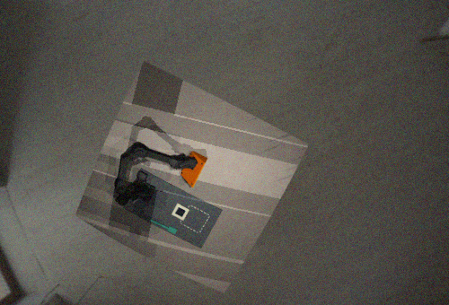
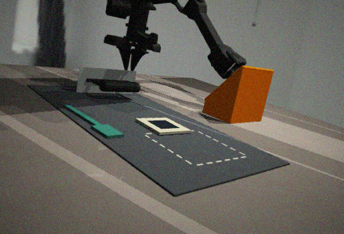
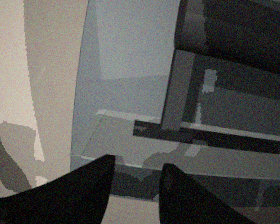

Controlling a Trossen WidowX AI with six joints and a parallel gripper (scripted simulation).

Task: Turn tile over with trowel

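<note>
The square tile (image 1: 180, 212) (image 2: 163, 124) lies flat on the mat, black square mark up, overlapping the far side of the dashed outline (image 2: 199, 164). The trowel, a grey plate (image 2: 103, 74) (image 3: 115, 132) with a black bar handle (image 2: 120, 86) (image 3: 235, 37), stands on edge at the mat's far end, its handle off the mat toward the exterior camera. My gripper (image 2: 129, 70) (image 3: 138, 169) points down, slightly open, fingertips at the plate's top edge near one end. The plate is not clamped between them; contact cannot be told.
A teal flat-bladed tool (image 1: 174, 230) (image 2: 107, 131) lies along one long edge of the dark mat (image 1: 213, 216) (image 2: 175, 179). An orange wedge-shaped block (image 1: 194, 172) (image 2: 251, 96) stands beyond the opposite edge, under the arm's base. Shadows cross the mat.
</note>
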